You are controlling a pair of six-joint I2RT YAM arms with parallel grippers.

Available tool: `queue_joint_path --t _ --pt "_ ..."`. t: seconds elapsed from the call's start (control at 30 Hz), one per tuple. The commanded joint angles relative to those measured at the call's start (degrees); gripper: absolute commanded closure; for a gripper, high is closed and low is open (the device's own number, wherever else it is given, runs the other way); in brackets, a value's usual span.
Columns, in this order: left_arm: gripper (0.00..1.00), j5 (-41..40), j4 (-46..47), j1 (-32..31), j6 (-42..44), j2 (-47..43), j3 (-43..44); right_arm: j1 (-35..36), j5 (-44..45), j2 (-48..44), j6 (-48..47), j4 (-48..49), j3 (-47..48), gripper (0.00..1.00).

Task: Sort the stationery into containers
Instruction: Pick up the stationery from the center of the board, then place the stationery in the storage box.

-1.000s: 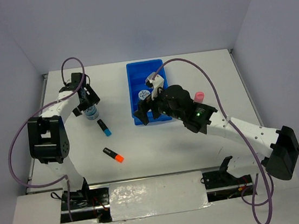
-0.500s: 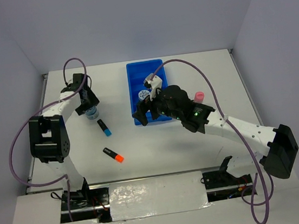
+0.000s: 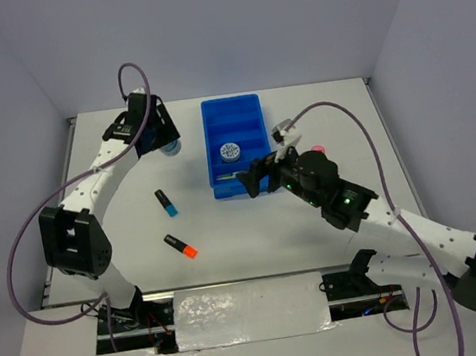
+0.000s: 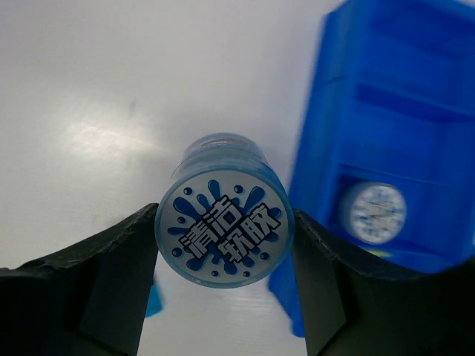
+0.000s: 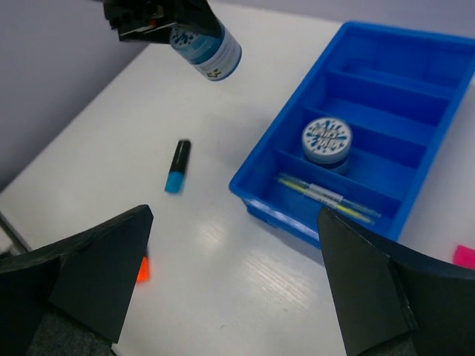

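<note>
My left gripper (image 3: 160, 135) is shut on a round blue-grey patterned-lid tub (image 3: 171, 146) and holds it above the table, left of the bright blue tray (image 3: 230, 102). In the left wrist view the tub (image 4: 224, 230) sits between the fingers (image 4: 111, 282), with the tray (image 4: 415, 111) to its right. A second tub (image 3: 231, 152) stands in the tray's third compartment. Thin pale sticks (image 5: 326, 196) lie in the nearest compartment. My right gripper (image 3: 256, 182) is open and empty by the tray's near end. A blue-ended marker (image 3: 165, 202), an orange-ended marker (image 3: 180, 246) and a pink cylinder (image 3: 316, 149) lie on the table.
The tray's two far compartments (image 5: 415, 81) hold nothing that I can see. The right wrist view shows the held tub (image 5: 208, 48) at the top left and the blue-ended marker (image 5: 177, 166) left of the tray. Walls enclose the table on three sides.
My left gripper has lifted the tub off the table and carried it away and to the right, nearer the tray. My right gripper has drawn back from over the tray.
</note>
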Motion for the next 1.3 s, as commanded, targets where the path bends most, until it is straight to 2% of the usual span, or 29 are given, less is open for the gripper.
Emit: queue_joint_path --t 0.0,0.17,0.2,0.3,0.5,0.93,1.27 --pt "1.0 2.8 5.0 -4.6 2.2 -4.0 6.2 -0.8 9.6 -8.7 4.1 3.3 -2.6 0.0" --pt "1.0 11.7 12.3 -10.4 4.3 0.7 10.2 -1.3 14.8 -18.0 4.7 0.3 -4.6 0.0" --pt "1.0 13.2 13.8 -13.8 4.7 4.3 14.4 -1.3 15.5 -20.2 4.3 -1.6 -4.7 0.0" --pt "1.0 13.3 14.5 -15.4 4.6 8.0 17.5 -1.3 15.8 -21.6 4.0 -3.1 -4.6 0.0" --pt "1.0 18.8 18.7 -17.0 2.7 15.4 20.6 -1.3 16.1 -23.4 3.3 -5.7 -4.7 0.0" --pt "1.0 16.6 13.9 -17.8 3.7 23.0 24.8 -1.5 15.4 -22.9 2.7 -6.2 -5.0 0.0" --pt "1.0 14.9 10.9 -17.8 4.4 25.0 25.3 -1.5 14.8 -22.3 2.6 -6.6 -4.2 0.0"
